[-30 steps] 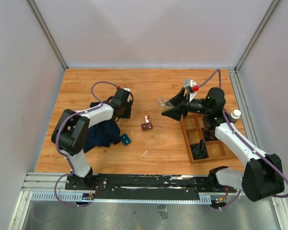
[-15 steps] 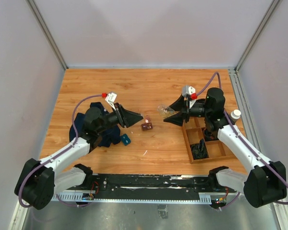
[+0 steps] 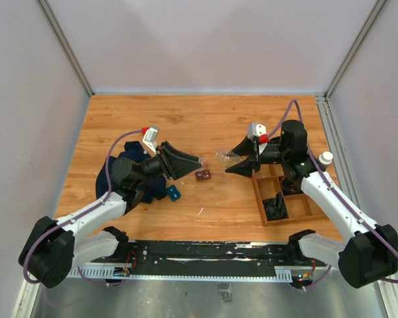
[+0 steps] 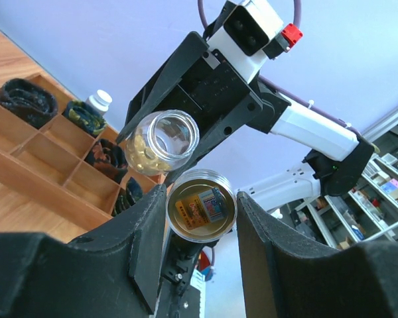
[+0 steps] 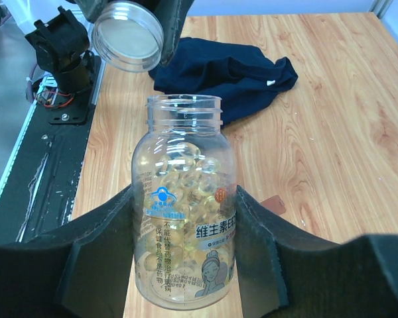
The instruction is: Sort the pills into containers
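My right gripper (image 3: 237, 159) is shut on a clear round bottle (image 3: 221, 156) of yellow softgel pills; its mouth is open and points left towards my left gripper. In the right wrist view the bottle (image 5: 184, 218) sits between the pads of my right gripper (image 5: 186, 258). My left gripper (image 3: 194, 163) is shut on a small clear round container (image 4: 201, 206), held just in front of the bottle mouth (image 4: 160, 141); the clear container also shows in the right wrist view (image 5: 127, 36). A small reddish-brown container (image 3: 203, 175) lies on the table below and between both grippers, partly hidden in the right wrist view (image 5: 274, 204).
A dark blue cloth (image 3: 144, 184) lies under my left arm, with a small teal object (image 3: 174, 193) beside it. A wooden divided tray (image 3: 261, 199) holding dark items stands at the right. A white-capped bottle (image 3: 326, 158) stands beyond the tray.
My left arm has swung from over the cloth to the table's middle, bringing the small clear container up to the bottle mouth. My right gripper has lowered the bottle slightly.
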`<control>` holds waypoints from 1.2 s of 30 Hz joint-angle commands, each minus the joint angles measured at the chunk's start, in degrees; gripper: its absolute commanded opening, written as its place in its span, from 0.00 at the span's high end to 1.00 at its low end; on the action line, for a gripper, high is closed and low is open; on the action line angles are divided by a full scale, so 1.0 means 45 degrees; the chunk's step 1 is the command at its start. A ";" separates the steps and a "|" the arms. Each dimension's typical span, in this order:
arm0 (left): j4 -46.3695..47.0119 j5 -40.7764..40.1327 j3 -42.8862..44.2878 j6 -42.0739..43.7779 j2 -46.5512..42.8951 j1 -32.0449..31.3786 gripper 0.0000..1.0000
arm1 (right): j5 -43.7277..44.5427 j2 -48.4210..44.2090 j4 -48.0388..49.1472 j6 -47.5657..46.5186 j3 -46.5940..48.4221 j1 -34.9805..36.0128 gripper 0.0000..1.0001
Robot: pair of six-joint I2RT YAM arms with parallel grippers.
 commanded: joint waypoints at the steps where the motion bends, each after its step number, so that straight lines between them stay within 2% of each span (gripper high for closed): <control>1: 0.0637 -0.0120 0.0090 -0.0145 0.0376 -0.0231 0.72 | 0.0117 -0.0030 -0.0761 -0.0934 0.0552 0.0572 0.94; 12: 0.0571 -0.0739 -0.0103 0.0127 0.0912 -0.0405 0.72 | 0.0718 -0.0043 -0.1727 -0.1992 0.0787 0.1310 0.95; 22: -0.0923 -0.1464 0.0177 0.0949 0.0851 -0.0762 0.72 | 0.1094 0.0069 -0.2093 -0.2357 0.0883 0.1772 0.96; 36: -0.1160 -0.1386 0.0345 0.0979 0.0788 -0.1069 0.72 | 0.1935 0.0378 -0.2652 -0.2770 0.1119 0.2067 0.97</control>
